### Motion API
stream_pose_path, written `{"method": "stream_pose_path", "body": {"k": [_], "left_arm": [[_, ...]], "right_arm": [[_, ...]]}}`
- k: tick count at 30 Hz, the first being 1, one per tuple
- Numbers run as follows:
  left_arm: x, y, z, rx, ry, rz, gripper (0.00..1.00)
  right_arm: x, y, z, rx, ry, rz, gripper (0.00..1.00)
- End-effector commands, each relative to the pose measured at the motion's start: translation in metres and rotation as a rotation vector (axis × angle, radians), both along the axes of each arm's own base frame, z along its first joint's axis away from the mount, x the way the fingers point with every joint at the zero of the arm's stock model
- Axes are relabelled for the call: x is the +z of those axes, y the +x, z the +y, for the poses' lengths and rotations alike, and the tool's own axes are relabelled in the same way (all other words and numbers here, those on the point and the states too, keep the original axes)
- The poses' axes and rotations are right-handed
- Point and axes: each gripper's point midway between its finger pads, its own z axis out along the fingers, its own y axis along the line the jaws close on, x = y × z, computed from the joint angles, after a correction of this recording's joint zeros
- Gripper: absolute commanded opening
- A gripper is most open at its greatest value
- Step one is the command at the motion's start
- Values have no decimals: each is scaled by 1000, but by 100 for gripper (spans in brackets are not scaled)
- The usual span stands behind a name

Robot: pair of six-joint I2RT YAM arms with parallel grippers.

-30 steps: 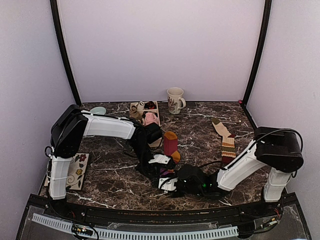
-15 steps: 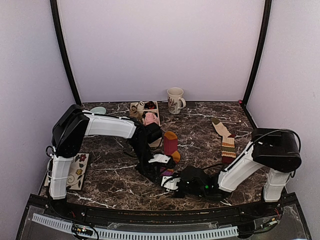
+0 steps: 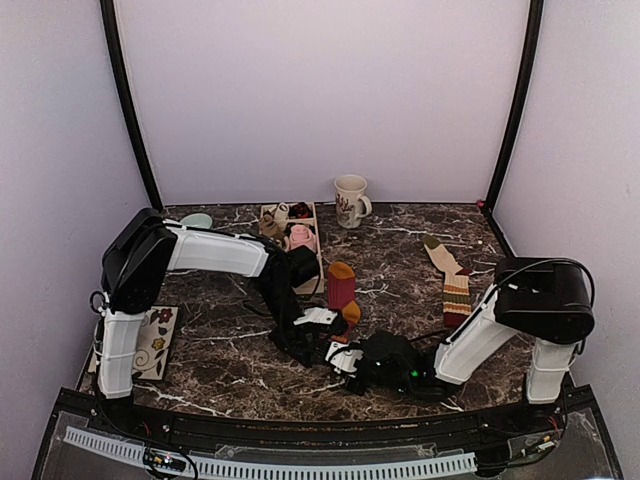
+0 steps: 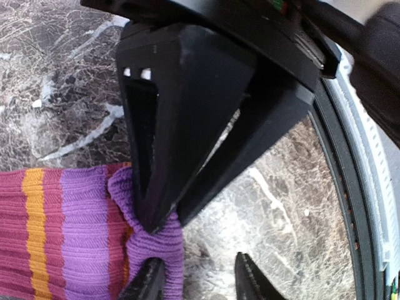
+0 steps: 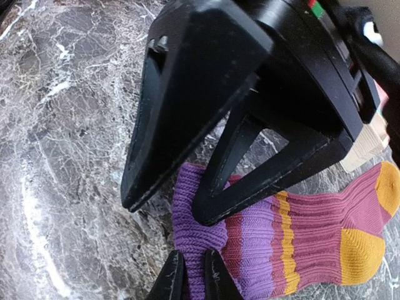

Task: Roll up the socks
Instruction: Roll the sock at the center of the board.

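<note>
Striped sock [image 3: 341,286] flat on the marble table [image 3: 220,350], near the middle, toe end toward the back wall, purple cuff toward the near edge and bunched into a fold.

Right arm: upper link upright over its base, forearm low and nearly level, reaching left along the front of the table. Right gripper [image 5: 194,275] clenched on the cuff of the striped sock, purple knit pinched between the tips.

Left arm: shoulder raised, forearm out to the right, wrist bent steeply down. Left gripper [image 4: 197,270] released, fingers apart, one finger [image 4: 147,284] against the cuff, the other over bare marble.

Both grippers nose to nose, close together, just inside the black front rim [image 4: 350,187].

Open marble left of the grippers as far as a flowered card [image 3: 155,342]. Open marble right of them up to a second striped sock [image 3: 456,296] with a beige foot [image 3: 440,254] near the right wall.

Wooden tray [image 3: 290,222] just beyond the left forearm. Mug [image 3: 350,200] at the back wall.
</note>
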Motion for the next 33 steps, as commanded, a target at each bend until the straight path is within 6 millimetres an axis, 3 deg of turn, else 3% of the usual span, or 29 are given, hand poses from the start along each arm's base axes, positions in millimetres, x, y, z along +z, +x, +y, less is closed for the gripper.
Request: {"method": "stream_pose_path", "body": {"k": [1,4,6,10,14,21,28,33], "left_arm": [[-29,-6,37,39,177,33,49],[-13,12,34,118,132,18,87],[7,28,36,186,78,10,95],[19,41,60,212,77,-116,96],[24,38,74,235,83,-185,94],[25,21,66,236,19,-215,88],[38,-14,35,98,17,-251,83],[29,-12,30,83,-24,-315,79]], "right_arm": [[-62,-23,-45,-18,-190,188,6],[-70,-22,-50,-74,-226,260,2],[-74,-22,-50,-97,-238,301,0],[-70,-27,-43,-98,-205,373,0],[-68,-36,-41,-124,-160,513,0],[-81,-62,-42,-154,-164,879,0],[-77,-70,-55,-209,-58,1090,0],[-90,-77,-61,-260,-81,1196,0]]}}
